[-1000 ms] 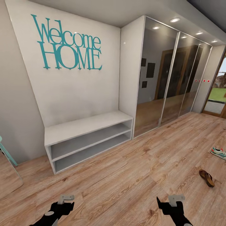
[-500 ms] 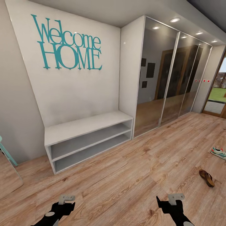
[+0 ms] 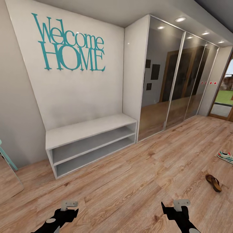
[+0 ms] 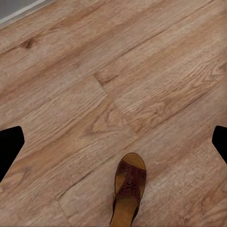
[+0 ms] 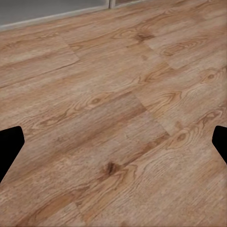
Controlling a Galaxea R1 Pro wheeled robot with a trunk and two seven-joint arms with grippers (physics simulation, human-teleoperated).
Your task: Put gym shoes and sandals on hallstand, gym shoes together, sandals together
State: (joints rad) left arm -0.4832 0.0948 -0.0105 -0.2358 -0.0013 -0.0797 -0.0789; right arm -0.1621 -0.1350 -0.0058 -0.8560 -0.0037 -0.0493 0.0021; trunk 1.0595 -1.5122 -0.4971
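Left gripper point(image 3: 61, 215) low at the head view's bottom edge, hanging over bare floor, nothing in it. In the left wrist view its two dark fingertips point(image 4: 9, 146) sit at opposite frame edges, so jaws spread wide. A brown sandal point(image 4: 128, 191) lies flat on the wood planks between those fingertips, not touched, tan footbed showing.

Right gripper point(image 3: 177, 214) also low in the head view, spread wide and empty; right wrist view has both fingertips point(image 5: 9, 149) at the frame edges over bare corridor floor point(image 5: 113, 123).

Out from the right gripper in the head view: a second sandal point(image 3: 213, 183) on the floor, to its right and a bit further off, apart from it. Beyond that, near the right edge, one gym shoe point(image 3: 225, 156), white with green stripes, on the floor, partly cut off.

Well ahead of the left gripper, a plain low white two-tier bench point(image 3: 87, 129) against the wall under teal "Welcome HOME" lettering point(image 3: 69, 45). Mirrored wardrobe point(image 3: 174, 77) to the bench's right.
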